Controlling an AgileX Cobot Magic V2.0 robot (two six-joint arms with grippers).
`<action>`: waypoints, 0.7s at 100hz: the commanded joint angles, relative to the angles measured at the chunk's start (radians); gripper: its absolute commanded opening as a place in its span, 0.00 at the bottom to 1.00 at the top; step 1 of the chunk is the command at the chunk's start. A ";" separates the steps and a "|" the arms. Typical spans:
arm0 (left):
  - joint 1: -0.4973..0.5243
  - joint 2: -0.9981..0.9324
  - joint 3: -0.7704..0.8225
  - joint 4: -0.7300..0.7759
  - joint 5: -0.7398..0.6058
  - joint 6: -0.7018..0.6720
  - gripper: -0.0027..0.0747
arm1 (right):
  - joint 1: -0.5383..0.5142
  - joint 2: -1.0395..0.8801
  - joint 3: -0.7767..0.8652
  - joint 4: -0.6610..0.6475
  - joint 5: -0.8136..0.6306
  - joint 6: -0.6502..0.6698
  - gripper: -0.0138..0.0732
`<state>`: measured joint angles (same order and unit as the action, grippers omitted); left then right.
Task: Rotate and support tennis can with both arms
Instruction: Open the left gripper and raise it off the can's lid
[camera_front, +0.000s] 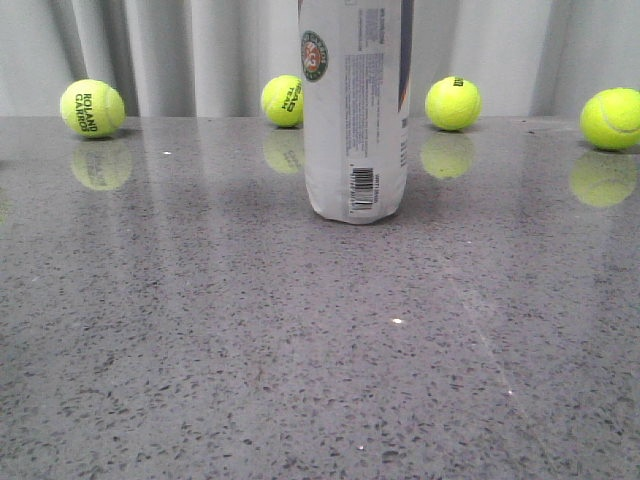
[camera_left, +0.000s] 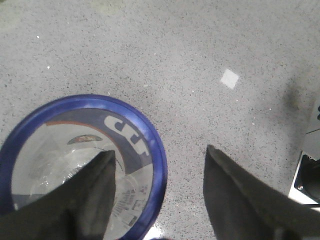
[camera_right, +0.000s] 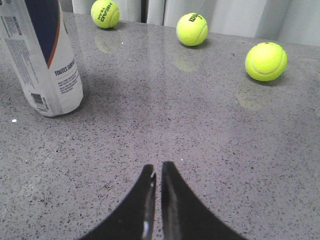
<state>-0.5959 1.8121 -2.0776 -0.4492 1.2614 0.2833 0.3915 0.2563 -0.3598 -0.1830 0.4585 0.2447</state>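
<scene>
The tennis can (camera_front: 355, 110) stood upright on the tabletop (camera_front: 300, 350), left claw (camera_left: 157, 175) spread over its rim, right claw (camera_right: 156, 187) pinched together well away, so it could probably tip.

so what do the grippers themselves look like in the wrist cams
Both are plain matte black with no markings or cables in view. The left gripper's fingers are broad wedges tapering to blunt tips. The right gripper's fingers are also straight-sided, stepped wedges with blunt tips.

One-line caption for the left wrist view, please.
Open left gripper straddling the navy rim of the upright tennis can, one finger inside its mouth.
</scene>
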 joint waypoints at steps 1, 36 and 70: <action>-0.008 -0.045 -0.045 -0.043 -0.037 -0.001 0.53 | -0.005 0.006 -0.026 -0.020 -0.076 -0.003 0.21; -0.008 -0.073 -0.056 -0.045 -0.094 -0.001 0.29 | -0.005 0.006 -0.026 -0.020 -0.077 -0.003 0.21; -0.008 -0.143 -0.027 -0.043 -0.124 -0.001 0.01 | -0.005 0.006 -0.026 -0.020 -0.070 -0.003 0.21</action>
<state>-0.5959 1.7427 -2.0955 -0.4515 1.2096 0.2851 0.3915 0.2563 -0.3598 -0.1830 0.4585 0.2447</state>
